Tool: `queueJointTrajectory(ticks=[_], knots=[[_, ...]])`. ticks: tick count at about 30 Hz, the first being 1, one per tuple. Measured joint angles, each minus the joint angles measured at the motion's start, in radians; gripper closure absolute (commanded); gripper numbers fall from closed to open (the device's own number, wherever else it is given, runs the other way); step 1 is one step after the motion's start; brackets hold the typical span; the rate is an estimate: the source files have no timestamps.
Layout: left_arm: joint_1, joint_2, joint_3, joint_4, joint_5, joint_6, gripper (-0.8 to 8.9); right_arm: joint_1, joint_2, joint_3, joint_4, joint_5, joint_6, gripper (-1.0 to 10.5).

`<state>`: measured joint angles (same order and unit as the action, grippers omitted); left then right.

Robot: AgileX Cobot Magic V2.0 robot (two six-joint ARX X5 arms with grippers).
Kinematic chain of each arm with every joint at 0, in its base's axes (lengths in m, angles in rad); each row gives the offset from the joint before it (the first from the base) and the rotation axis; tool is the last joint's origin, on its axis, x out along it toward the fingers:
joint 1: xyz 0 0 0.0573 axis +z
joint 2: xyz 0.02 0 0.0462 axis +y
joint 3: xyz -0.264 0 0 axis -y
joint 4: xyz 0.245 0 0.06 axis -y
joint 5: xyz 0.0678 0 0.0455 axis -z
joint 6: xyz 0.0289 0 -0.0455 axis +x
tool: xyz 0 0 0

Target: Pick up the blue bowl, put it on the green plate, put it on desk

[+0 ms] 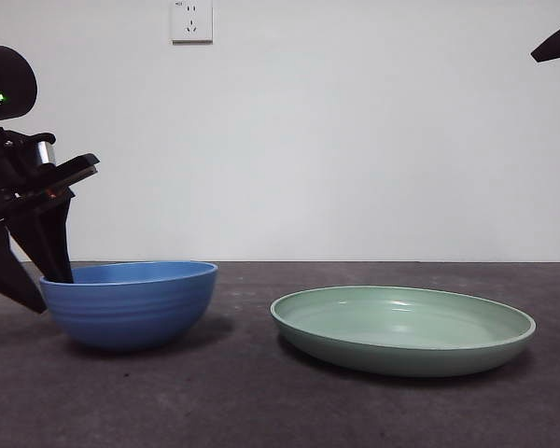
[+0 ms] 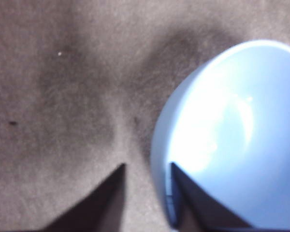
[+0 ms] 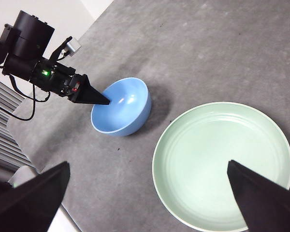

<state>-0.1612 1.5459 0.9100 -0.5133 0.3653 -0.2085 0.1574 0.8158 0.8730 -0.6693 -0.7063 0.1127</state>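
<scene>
Blue bowl (image 1: 129, 303) sits on the desk (image 1: 243, 401), near the green plate (image 1: 403, 329). The left gripper (image 2: 146, 166) has its jaws apart, one inside the rim, one outside. Next, I think, it must squeeze and lift. The right gripper (image 3: 147, 181) waits high, jaws apart.

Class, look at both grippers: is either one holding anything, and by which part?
Nothing is lifted. The left gripper straddles the blue bowl at its rim, one jaw inside, one outside; whether it grips cannot be told. The right gripper is open above the green plate.
</scene>
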Motion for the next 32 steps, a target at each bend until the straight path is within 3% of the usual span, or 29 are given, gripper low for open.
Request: queueJointTrajectory(ticks=[11, 16, 24, 32], knots=[[-0.005, 0.0, 0.064, -0.024, -0.003, 0.0, 7.99, 0.0, -0.003, 0.0, -0.006, 0.001, 0.0, 4.3], [-0.03, 0.0, 0.169, -0.122, -0.003, 0.0, 7.99, 0.0, -0.038, 0.0, -0.036, 0.005, 0.0, 4.3], [-0.128, 0.025, 0.384, -0.249, -0.103, -0.003, 7.99, -0.002, -0.113, 0.0, -0.122, 0.119, -0.002, 4.3], [-0.278, 0.14, 0.555, -0.263, -0.109, -0.015, 7.99, -0.002, -0.195, 0.0, -0.212, 0.188, -0.012, 4.3]])
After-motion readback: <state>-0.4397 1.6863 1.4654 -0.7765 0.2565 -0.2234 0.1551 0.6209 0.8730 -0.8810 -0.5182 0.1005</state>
